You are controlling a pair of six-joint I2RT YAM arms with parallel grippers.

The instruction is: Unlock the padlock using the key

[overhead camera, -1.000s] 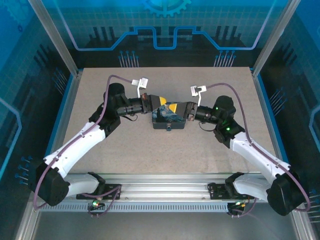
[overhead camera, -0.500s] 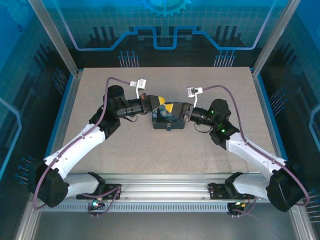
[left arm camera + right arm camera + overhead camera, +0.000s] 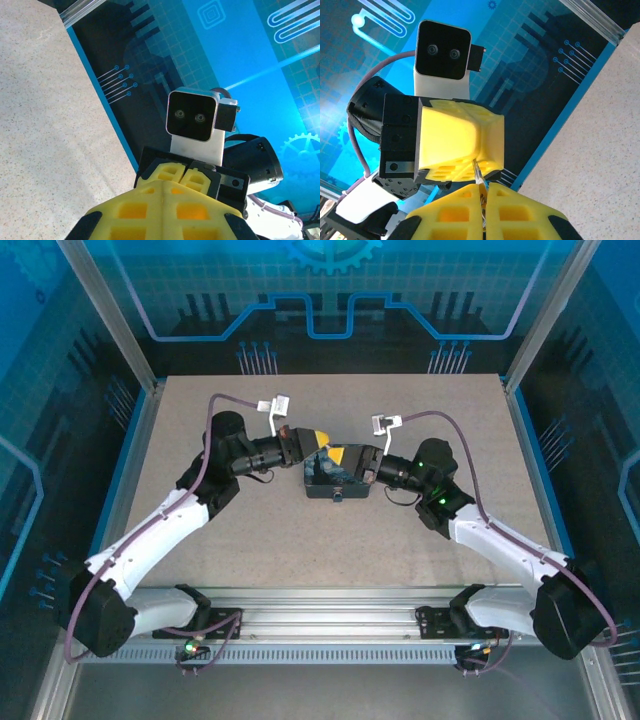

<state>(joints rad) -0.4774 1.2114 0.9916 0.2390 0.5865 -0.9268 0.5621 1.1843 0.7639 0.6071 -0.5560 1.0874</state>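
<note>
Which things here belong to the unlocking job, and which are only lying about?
Belong to the job:
- key, a thin metal blade between the right gripper fingers
- left gripper, shut, tip to tip with the right one

- dark box, resting on the table close to the two grippers

Only lying about:
- nothing

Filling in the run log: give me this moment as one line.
left hand shut | right hand shut on thin metal piece, likely key | hands tip to tip above dark box
</note>
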